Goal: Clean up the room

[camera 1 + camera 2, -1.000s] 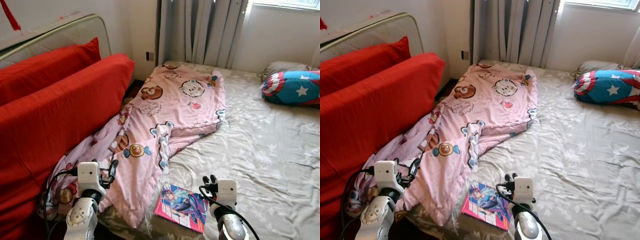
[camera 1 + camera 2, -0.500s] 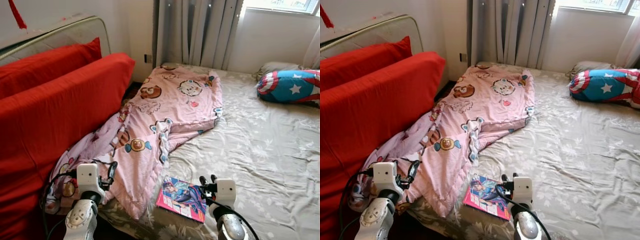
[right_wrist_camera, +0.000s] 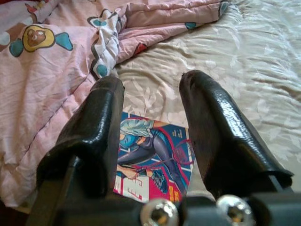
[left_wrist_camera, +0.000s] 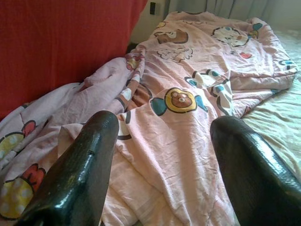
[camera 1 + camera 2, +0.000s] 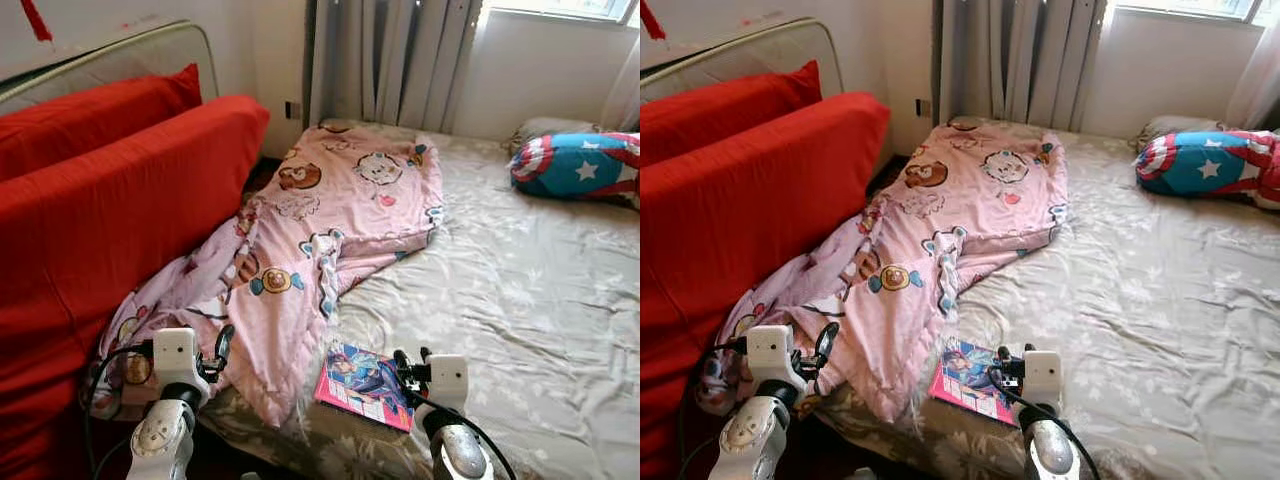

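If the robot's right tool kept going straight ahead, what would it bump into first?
Probably the bed sheet beyond the magazine. The right tool, fingers open, points forward and slightly down at it, though how far off it lies is hard to tell.

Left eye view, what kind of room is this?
Most likely a bedroom: a wide bed under a wrinkled floral sheet, a pink cartoon blanket spread across it, and a star-patterned pillow near the curtained window.
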Robot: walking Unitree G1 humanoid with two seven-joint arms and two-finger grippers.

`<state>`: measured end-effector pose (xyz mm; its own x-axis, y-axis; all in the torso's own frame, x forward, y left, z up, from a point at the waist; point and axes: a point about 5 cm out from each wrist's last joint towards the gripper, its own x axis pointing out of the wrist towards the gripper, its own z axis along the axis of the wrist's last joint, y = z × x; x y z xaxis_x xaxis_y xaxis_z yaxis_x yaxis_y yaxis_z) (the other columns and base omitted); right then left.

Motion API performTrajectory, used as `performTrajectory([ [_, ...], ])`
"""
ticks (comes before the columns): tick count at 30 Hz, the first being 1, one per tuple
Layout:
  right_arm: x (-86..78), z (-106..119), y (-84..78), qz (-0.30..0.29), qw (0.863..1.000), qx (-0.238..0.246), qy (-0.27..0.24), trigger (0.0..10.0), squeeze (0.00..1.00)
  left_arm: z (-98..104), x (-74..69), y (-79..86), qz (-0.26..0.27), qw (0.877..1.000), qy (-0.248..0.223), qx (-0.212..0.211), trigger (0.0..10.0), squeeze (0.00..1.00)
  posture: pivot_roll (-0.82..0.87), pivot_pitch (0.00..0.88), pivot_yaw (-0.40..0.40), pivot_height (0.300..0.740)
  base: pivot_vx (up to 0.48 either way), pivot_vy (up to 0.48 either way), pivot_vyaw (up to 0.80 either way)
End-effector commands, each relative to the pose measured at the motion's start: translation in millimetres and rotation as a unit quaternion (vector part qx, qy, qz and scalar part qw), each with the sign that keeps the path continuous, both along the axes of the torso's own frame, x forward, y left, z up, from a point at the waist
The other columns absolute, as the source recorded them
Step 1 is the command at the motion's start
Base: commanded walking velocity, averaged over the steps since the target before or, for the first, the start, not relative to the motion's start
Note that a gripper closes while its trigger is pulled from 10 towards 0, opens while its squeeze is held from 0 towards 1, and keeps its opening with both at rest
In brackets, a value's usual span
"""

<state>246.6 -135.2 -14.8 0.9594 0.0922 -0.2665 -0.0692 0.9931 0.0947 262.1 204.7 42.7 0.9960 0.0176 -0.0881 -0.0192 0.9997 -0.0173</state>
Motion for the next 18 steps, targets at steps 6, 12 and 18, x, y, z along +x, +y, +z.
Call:
performTrajectory([
  [6,0.0,-2.2,2.6,-0.003,1.000,0.001,0.009,10.0,0.00,-0.8,-1.6,0.1,-0.008,1.000,0.008,0.004,10.0,0.00,0.03,0.000,-0.014,0.676,0.000,0.000,0.00],
  [12,0.7,-6.3,3.1,-0.007,0.999,-0.006,0.034,10.0,0.00,-0.1,-1.4,1.8,-0.010,1.000,0.008,0.007,10.0,0.00,0.03,0.000,-0.008,0.666,0.000,0.000,0.00],
  [18,0.4,-3.3,4.4,-0.006,1.000,0.001,0.015,10.0,0.00,1.0,-1.0,1.7,-0.011,1.000,0.008,0.008,10.0,0.00,0.04,0.000,-0.006,0.656,0.000,0.000,0.00],
])
